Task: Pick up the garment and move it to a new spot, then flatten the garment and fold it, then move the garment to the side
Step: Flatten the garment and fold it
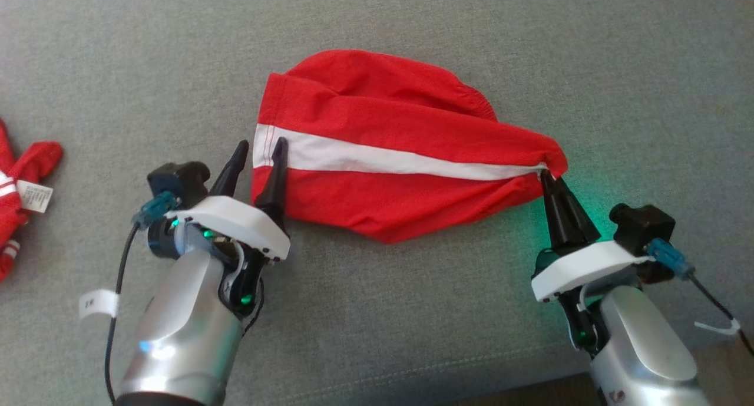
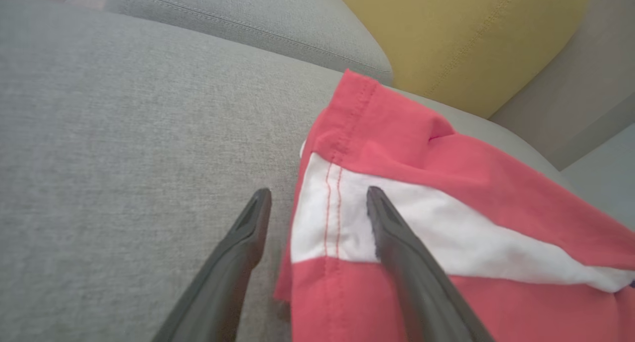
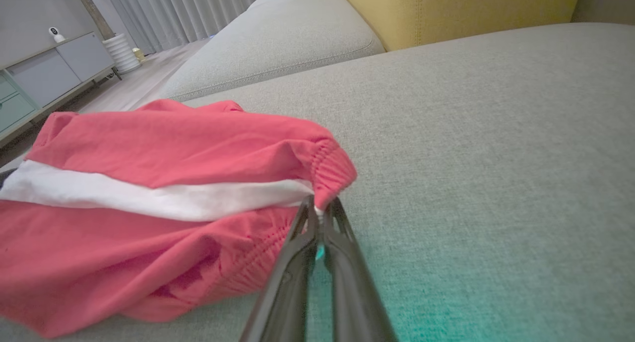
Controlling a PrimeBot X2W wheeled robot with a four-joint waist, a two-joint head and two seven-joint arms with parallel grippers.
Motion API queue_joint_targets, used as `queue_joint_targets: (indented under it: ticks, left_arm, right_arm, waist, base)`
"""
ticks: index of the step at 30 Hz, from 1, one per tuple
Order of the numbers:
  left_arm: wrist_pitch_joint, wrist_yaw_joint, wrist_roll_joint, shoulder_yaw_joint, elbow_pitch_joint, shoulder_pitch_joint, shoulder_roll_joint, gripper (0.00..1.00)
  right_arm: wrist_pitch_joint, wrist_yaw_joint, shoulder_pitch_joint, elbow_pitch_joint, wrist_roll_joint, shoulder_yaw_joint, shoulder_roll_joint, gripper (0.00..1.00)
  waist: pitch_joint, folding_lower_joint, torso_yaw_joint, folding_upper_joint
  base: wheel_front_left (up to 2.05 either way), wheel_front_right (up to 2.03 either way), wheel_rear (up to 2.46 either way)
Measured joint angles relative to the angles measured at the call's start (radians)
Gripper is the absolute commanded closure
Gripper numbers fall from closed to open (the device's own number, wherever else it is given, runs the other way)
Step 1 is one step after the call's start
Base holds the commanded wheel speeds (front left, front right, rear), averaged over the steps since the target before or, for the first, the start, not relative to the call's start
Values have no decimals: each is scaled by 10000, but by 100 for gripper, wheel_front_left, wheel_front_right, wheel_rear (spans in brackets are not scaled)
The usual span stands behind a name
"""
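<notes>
1. Head view: the left pincer [image 1: 262, 142] stands wide open at the hemmed end of the garment [image 1: 389, 158]. Its right finger is over the white stripe and its left finger over the bare sofa [image 1: 412, 312]. The right pincer [image 1: 546, 177] is clamped on the garment's gathered end, which bunches at its tips. The red cloth lies between the two pincers. A second red garment [image 1: 23, 188] lies well off to the left pincer's left.
2. Left wrist view: the left pincer [image 2: 319, 190] gapes, with the garment's [image 2: 446, 148] hem running up between its fingers. Whether the right finger touches the stripe I cannot tell. A yellow cushion [image 2: 461, 34] sits far ahead.
3. Right wrist view: the right pincer [image 3: 322, 203] is closed on the elastic edge where the stripe ends. The garment [image 3: 173, 143] spreads ahead and left of its tips on the sofa.
</notes>
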Motion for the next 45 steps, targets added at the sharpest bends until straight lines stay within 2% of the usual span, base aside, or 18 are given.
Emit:
queue_joint_targets:
  ticks: [4, 5, 6, 7, 8, 16, 23, 32, 37, 45]
  left_arm:
    - [0, -8, -234, -217, 119, -104, -4, 0]
    - [0, -8, -293, -270, 132, -104, -4, 11]
    - [0, -10, -324, -334, 134, -104, -4, 53]
    - [0, -8, -353, -395, 130, -104, -4, 70]
    - [0, -10, -359, -405, 100, -104, -4, 100]
    - [0, -10, 130, -113, -894, 13, 31, 100]
    - [0, -12, 554, 673, -2157, 255, 176, 100]
    - [-4, -69, 1181, 1442, -3342, -82, 648, 100]
    - [-4, -82, 1440, 1507, -3358, -1011, 966, 100]
    - [150, -71, 1662, 1141, -2543, -2594, 961, 100]
  right_arm:
    - [0, 0, -18, -31, 0, 15, 19, 100]
    - [0, 0, -17, -31, 0, 10, 19, 100]
    - [0, 0, -18, -31, 0, 10, 21, 100]
    - [0, 0, -18, -33, 0, 2, 25, 100]
    - [0, 0, -18, -36, 0, -10, 25, 100]
    - [0, 0, -17, -226, 107, -54, 36, 100]
    - [0, 0, -340, -1108, 523, 314, -40, 100]
    - [-2, 0, -1882, -1877, 978, 1239, -1095, 100]
    - [4, 0, -3174, -1883, 1308, 1666, -1666, 100]
    - [84, 0, -5215, -1214, 1423, 2479, -2080, 100]
  waist:
    - [47, 0, -38, 0]
    - [55, 0, -40, 0]
    - [59, 0, -40, 0]
    - [58, 0, -38, 0]
    - [52, 0, -32, 0]
    - [-241, 0, -22, 0]
    - [-966, 0, 33, 0]
    - [-2142, 0, 324, 0]
    - [-2286, 0, 652, 0]
    - [-1421, 0, 918, 0]
  base:
    - [0, 0, 0]
    - [0, 0, 0]
    - [0, 0, 0]
    - [0, 0, 0]
    - [0, 0, 0]
    - [0, 0, 0]
    - [0, 0, 0]
    - [0, 0, 0]
    - [0, 0, 0]
    - [0, 0, 0]
